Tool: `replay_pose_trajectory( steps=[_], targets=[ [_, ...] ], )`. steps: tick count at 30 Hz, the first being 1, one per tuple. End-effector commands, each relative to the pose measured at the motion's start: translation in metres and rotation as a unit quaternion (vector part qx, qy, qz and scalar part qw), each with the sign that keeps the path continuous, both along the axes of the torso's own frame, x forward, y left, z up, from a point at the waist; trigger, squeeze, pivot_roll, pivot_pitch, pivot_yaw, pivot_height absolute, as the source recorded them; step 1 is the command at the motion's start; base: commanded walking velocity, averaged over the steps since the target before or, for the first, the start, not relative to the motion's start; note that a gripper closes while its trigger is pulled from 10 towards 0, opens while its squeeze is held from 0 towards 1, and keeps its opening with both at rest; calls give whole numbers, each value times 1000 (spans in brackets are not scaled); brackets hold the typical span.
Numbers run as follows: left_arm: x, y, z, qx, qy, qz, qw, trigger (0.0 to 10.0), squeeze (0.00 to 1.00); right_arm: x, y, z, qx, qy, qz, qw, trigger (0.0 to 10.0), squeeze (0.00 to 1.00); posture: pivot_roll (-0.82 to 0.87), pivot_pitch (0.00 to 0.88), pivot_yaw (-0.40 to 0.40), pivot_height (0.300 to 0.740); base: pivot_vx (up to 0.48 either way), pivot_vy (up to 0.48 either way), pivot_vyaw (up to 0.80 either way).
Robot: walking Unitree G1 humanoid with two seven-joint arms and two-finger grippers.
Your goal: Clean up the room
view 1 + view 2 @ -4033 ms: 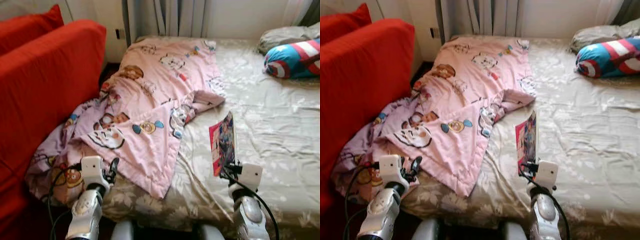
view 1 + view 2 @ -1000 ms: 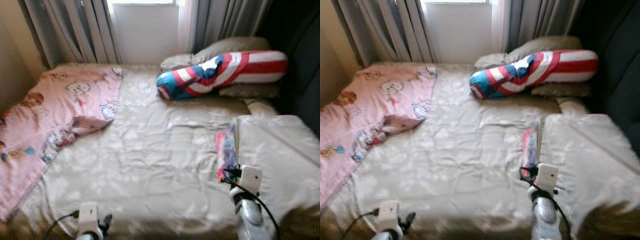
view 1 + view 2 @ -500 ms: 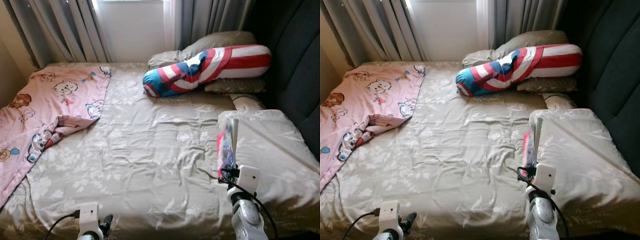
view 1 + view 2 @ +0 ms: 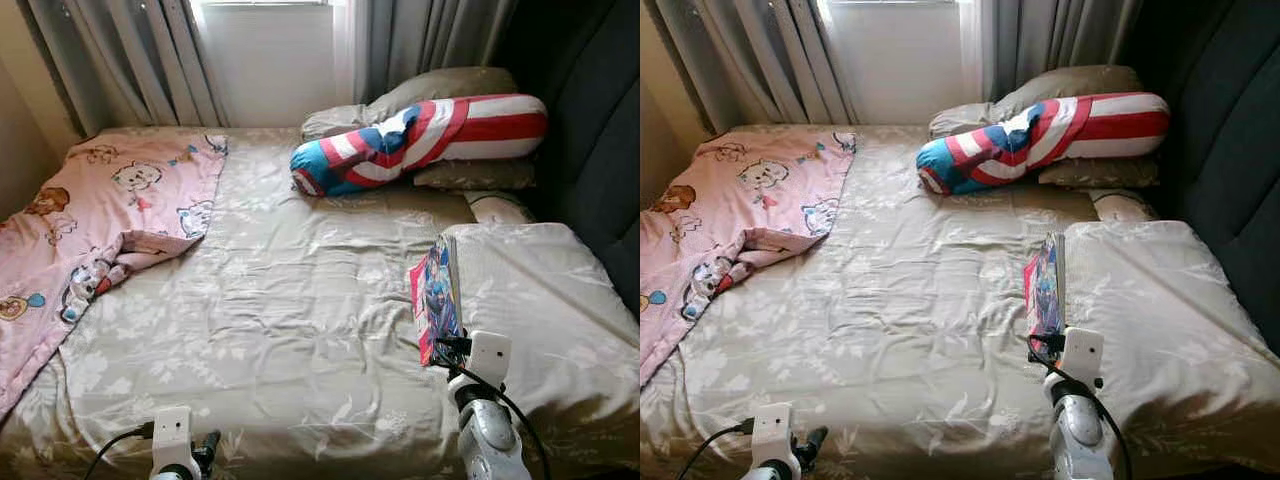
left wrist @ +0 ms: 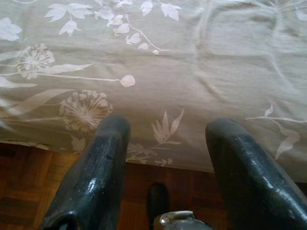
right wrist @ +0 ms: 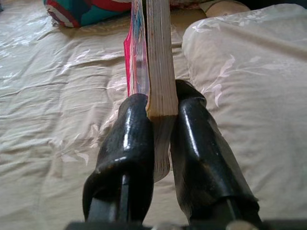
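While the right gripper (image 6: 160, 124) pinches a thick comic book (image 4: 435, 295) by its lower edge, holding it upright above the bed (image 4: 280, 330) near the right side, beside the large beige pillow (image 4: 550, 300), the tidying looks barely begun: the book is picked up but not yet put anywhere, and the pink cartoon blanket (image 4: 90, 230) lies crumpled over the bed's left edge. A striped bolster (image 4: 420, 140) lies against the pillows at the head of the bed. The left gripper (image 5: 165, 158) hangs with fingers spread and empty past the foot edge. Compared with four seconds ago, the camera has swung right, so the red sofa has left the picture, and the book now shows slightly less of its cover
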State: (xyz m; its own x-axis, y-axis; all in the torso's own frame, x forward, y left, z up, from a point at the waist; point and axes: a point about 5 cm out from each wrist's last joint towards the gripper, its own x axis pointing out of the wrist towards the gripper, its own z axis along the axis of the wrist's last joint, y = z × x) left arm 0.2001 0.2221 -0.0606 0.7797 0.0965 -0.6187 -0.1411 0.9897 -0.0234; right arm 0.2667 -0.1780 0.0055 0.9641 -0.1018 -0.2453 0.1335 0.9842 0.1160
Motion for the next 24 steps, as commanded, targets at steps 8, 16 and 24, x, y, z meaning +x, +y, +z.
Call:
replay_pose_trajectory(
  steps=[8,16,24],
  targets=[
    [-2,1,-1,6,5,-7,1000,10000,0,6,6,7,7,-16,21,1000,10000,0,8,0,-9,740,0,0,0],
    [-1,0,0,6,1,-9,1000,10000,0,6,10,6,11,-15,31,999,10000,0,8,0,-9,740,155,0,0],
    [0,-1,0,5,-2,-9,1000,10000,0,5,11,6,11,-16,40,999,10000,0,6,0,-11,740,265,0,0]
  ],
)
